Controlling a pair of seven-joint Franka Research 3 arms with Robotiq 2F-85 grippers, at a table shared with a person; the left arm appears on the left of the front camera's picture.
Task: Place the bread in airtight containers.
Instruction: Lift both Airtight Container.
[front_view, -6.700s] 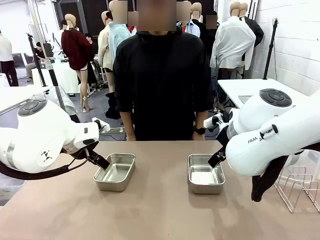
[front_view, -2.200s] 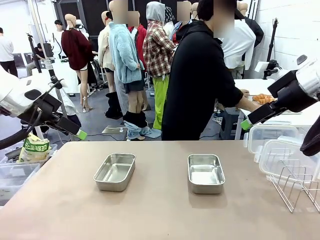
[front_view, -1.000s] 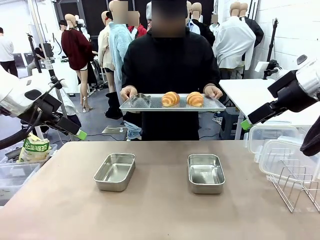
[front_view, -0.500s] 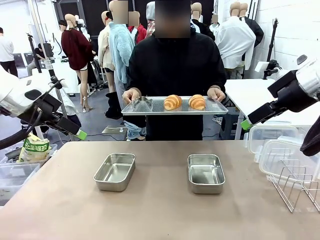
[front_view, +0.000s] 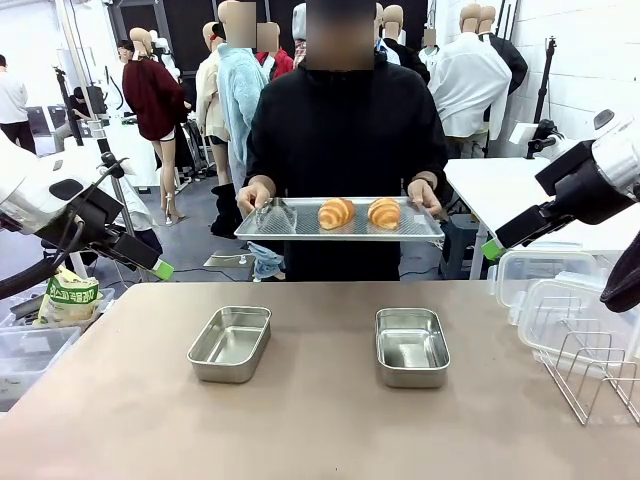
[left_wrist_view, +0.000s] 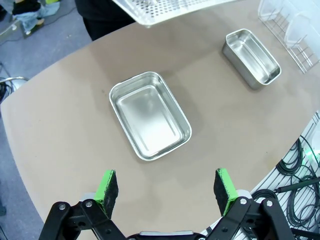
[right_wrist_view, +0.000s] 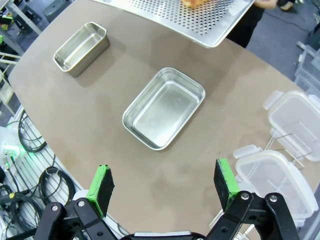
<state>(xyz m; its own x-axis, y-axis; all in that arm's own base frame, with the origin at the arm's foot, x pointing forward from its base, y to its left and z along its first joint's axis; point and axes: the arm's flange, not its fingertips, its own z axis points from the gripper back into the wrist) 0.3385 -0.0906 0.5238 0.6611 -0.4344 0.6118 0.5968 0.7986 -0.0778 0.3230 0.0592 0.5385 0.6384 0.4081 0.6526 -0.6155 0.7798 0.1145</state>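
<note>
Golden bread (front_view: 336, 213) lies on the tray (front_view: 292, 226) the person (front_view: 345, 130) holds

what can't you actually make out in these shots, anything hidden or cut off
- Right wrist view: the top edge cuts off the bread but for a sliver.
- Left wrist view: the top edge cuts off the tray, and nothing on it can be seen.
- Front view: the metal item at the tray's left end is too small to identify.
</note>
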